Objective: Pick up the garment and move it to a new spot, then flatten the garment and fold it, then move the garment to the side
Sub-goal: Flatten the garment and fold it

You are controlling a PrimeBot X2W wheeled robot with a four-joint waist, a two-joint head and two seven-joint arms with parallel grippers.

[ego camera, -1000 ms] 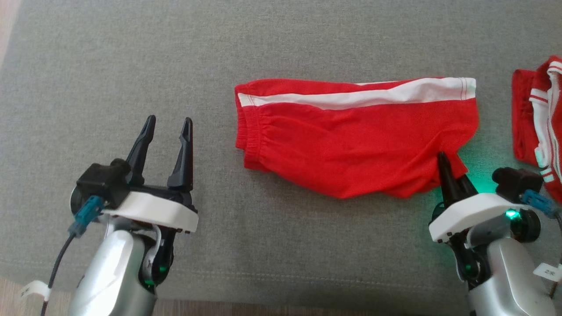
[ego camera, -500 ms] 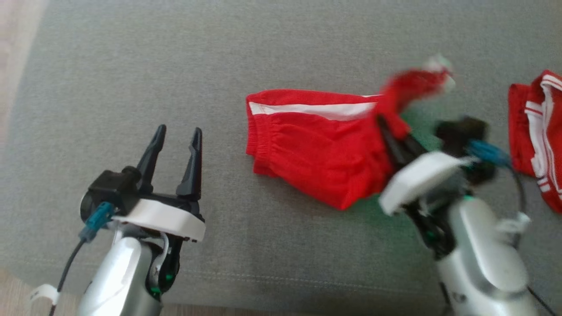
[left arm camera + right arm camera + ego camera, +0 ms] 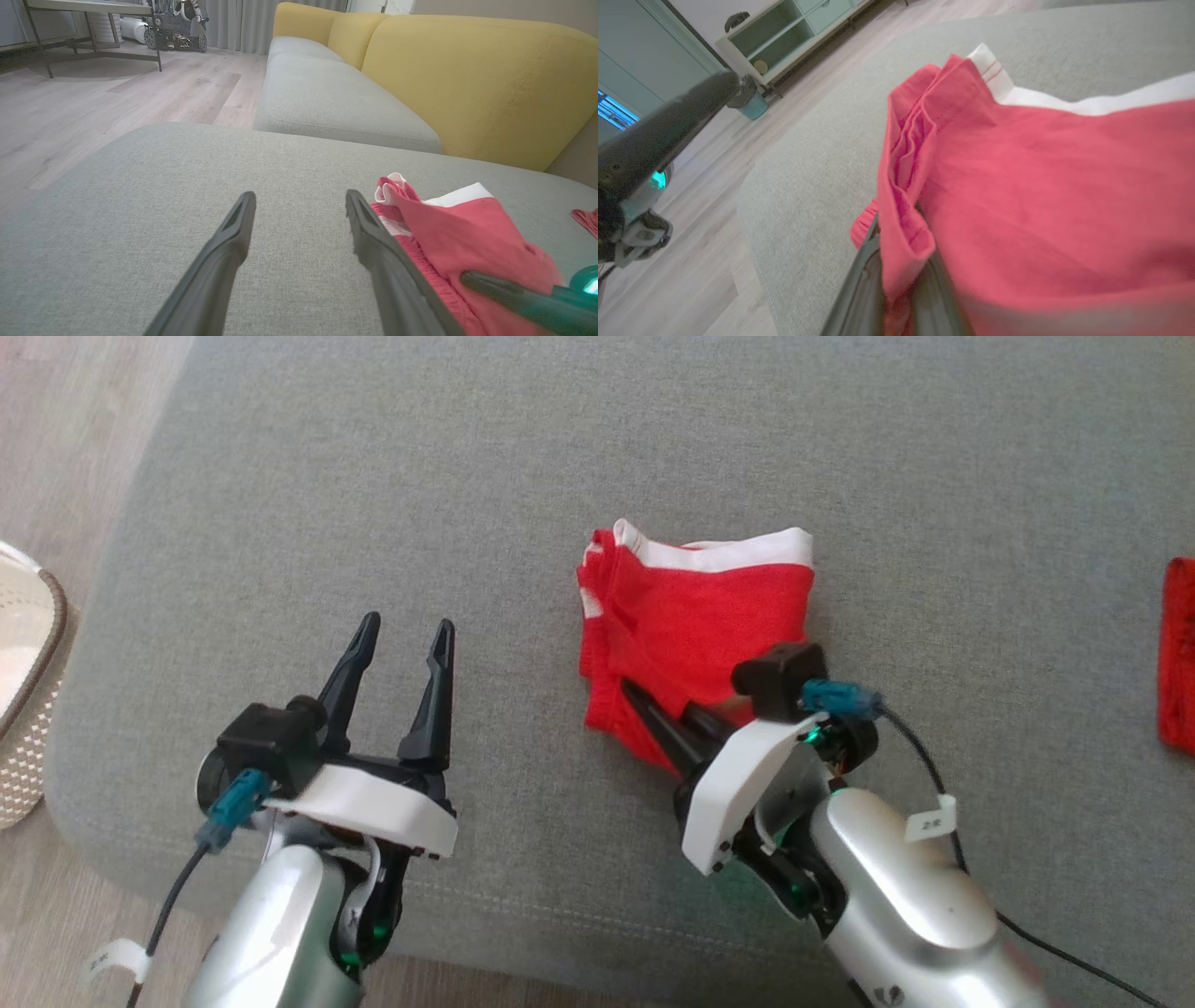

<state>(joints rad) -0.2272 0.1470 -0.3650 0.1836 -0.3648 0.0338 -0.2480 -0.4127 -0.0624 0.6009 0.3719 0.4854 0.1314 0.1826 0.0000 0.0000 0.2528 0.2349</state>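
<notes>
Holding a fold of the soft red shorts with the white band (image 3: 700, 616), the right gripper (image 3: 637, 696) had its two dark fingers (image 3: 667, 721) pinched tight on the cloth. The right wrist view showed a red edge squeezed between them. The left gripper (image 3: 408, 622) was spread wide with nothing in it, just to the left of the shorts and not touching them.

The shorts lay near the middle of the flat grey sofa cushion (image 3: 420, 476). One half looked laid over the other, with the white band along the far side. The near left corner was bunched up by the pinching fingers.

I think the picking up and the flattening were done, and the folding was about half way. What was left, I think, was to let the cloth go, pat the pile neat, maybe fold it once more, and then move it to the side. A second red cloth (image 3: 1178, 653) lay well apart, off to the right on the cushion
</notes>
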